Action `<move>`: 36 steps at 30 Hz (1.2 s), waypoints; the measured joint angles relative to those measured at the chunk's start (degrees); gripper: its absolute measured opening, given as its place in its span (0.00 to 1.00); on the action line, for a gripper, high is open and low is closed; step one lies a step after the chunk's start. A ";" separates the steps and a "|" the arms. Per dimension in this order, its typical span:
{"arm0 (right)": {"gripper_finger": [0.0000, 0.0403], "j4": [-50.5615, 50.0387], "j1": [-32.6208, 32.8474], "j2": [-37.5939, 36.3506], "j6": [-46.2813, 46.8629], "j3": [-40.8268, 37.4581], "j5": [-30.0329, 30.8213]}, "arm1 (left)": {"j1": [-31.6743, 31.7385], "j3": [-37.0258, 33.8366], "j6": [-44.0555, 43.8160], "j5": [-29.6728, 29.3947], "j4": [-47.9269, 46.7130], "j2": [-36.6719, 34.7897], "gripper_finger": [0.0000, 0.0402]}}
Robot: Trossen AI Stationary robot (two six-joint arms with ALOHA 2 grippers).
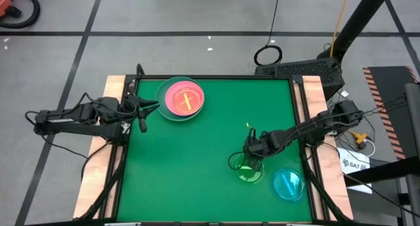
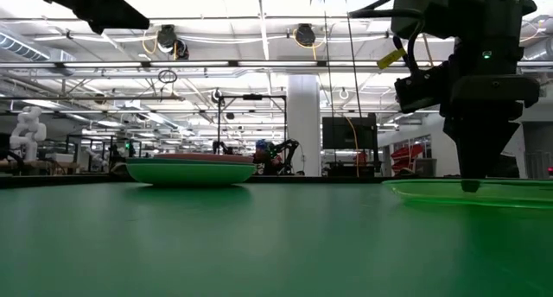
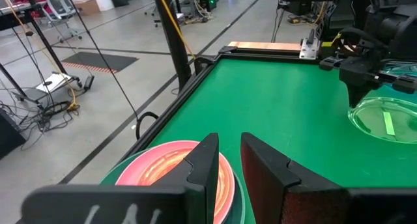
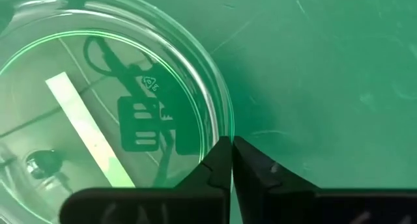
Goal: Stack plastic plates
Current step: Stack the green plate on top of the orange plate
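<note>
Two fingers of the right gripper pinch the small green plate by its rim, lower right; the plate stack lies upper left, beside the narrowly parted, empty left gripper.

The middle and lower left of the green table top lie bare, giving broad passage in the high view. At upper centre a stack of round plastic plates, pink and amber on a light green one, blocks the way, with the left gripper just beside it. At lower right the right gripper stands on the rim of a small translucent green plate, and a small translucent cyan plate lies near it.
</note>
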 joint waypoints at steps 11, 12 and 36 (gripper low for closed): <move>0.00 1.28 -1.66 -0.15 3.64 0.00 -4.52 | 0.00 0.00 -0.02 0.00 0.00 0.00 0.18; 0.00 2.22 -1.80 -0.15 3.64 0.00 -4.92 | 0.00 0.00 -0.02 0.00 0.00 0.00 0.18; 0.00 25.02 -11.34 -0.15 9.28 0.00 -11.95 | 0.00 0.00 0.00 0.00 0.00 0.00 0.18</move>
